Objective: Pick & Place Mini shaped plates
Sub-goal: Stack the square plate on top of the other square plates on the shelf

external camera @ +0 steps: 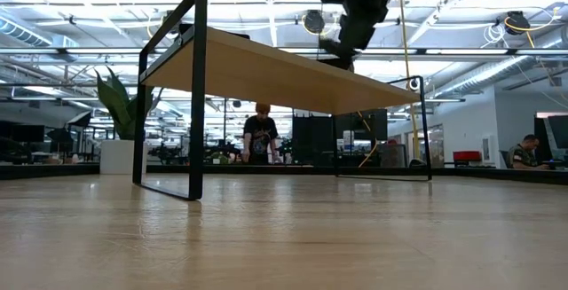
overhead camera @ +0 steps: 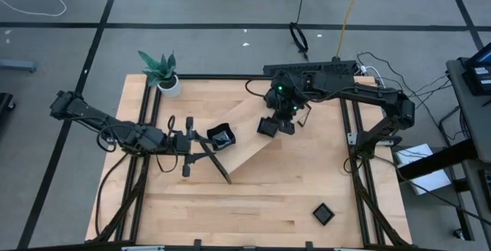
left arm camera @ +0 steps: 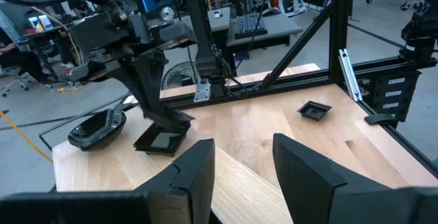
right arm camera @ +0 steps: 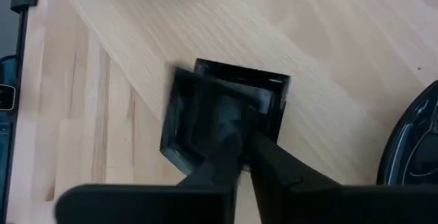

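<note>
The pale wooden tray point(overhead camera: 261, 140) lies slantwise across the table's middle, its board raised on black end rails point(external camera: 199, 104) that reach down to the tabletop. A wavy-edged black dish point(overhead camera: 221, 136) sits on its left part. My right gripper point(overhead camera: 270, 126) is shut on a small square black plate point(left arm camera: 161, 140) low over the board's middle. Another square plate point(overhead camera: 323, 213) lies on the table near the front right. My left gripper point(overhead camera: 201, 145) is at the tray's left end, with its fingers a little apart. My left gripper comes level from the table's left at the tray's left end rail point(overhead camera: 209, 157). Its own fingers point(left arm camera: 198, 172) hide the place of contact, and the board and bare tabletop show between them. My right gripper pinches the square plate's near rim point(right arm camera: 229, 131) between its two fingers. The fingers slant down from the table's far right. The plate lies nearly flat, low over the tray's board; whether it rests there I cannot tell.
A potted plant point(overhead camera: 163, 73) stands at the table's far left corner. Black frame bars point(overhead camera: 349, 140) run along the table's left and right sides. Bare tabletop lies in front of the tray. A person point(external camera: 260, 135) stands in the room behind the table.
</note>
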